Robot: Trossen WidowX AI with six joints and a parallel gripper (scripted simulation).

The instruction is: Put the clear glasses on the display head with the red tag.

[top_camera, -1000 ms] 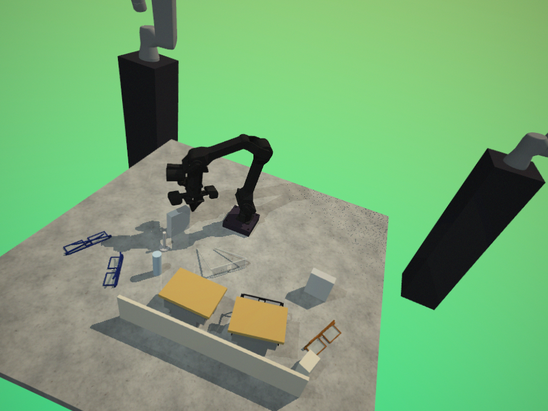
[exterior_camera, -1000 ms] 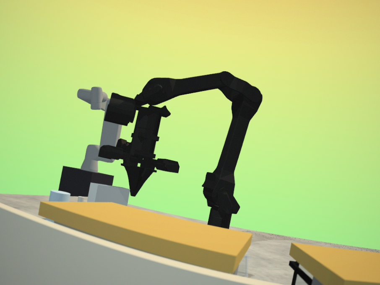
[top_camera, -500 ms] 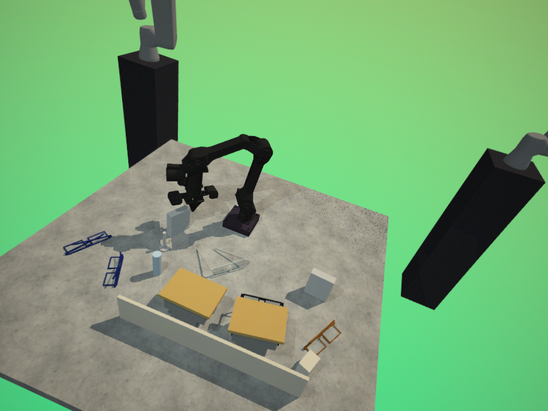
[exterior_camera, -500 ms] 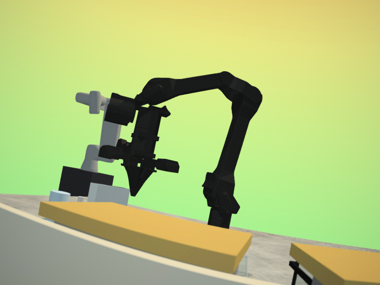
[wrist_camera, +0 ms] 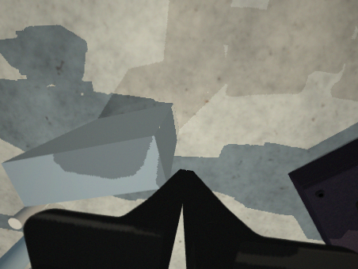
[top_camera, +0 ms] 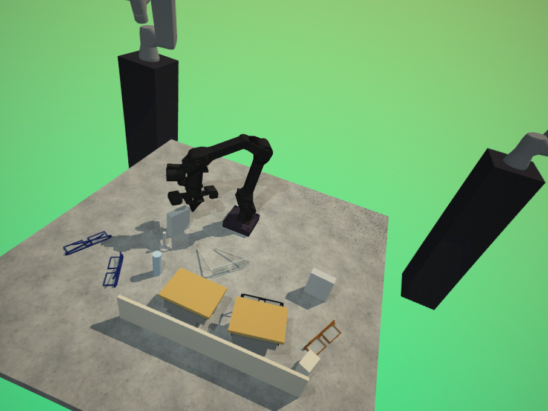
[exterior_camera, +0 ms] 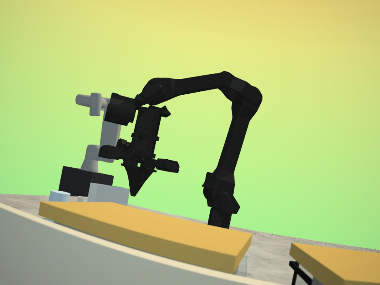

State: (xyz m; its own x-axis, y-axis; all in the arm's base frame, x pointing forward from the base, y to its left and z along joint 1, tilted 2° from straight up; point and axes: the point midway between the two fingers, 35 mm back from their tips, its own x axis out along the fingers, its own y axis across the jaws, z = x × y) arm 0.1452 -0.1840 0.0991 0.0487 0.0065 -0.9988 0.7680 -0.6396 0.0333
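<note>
The clear glasses (top_camera: 213,269) lie on the table with their temples spread, behind the yellow boards in the top view. Two display heads are not plainly visible; grey shapes show under the left yellow board (top_camera: 192,292) (exterior_camera: 147,233) and the right yellow board (top_camera: 259,319) (exterior_camera: 343,260). Black glasses (top_camera: 262,299) show at the right board's rear edge. No red tag is visible. My gripper (top_camera: 193,209) (exterior_camera: 133,195) (wrist_camera: 184,176) is shut and empty, its tips pointing down, above and beside the upright grey block (top_camera: 178,222) (exterior_camera: 108,193) (wrist_camera: 87,178).
A light-blue cylinder (top_camera: 156,263) (exterior_camera: 59,196) and a thin pale peg (top_camera: 164,240) (wrist_camera: 15,223) stand near the grey block. Two blue glasses lie left. Another grey block (top_camera: 319,286), orange glasses and a cream block (top_camera: 309,361) are right. A long low wall (top_camera: 207,347) runs in front.
</note>
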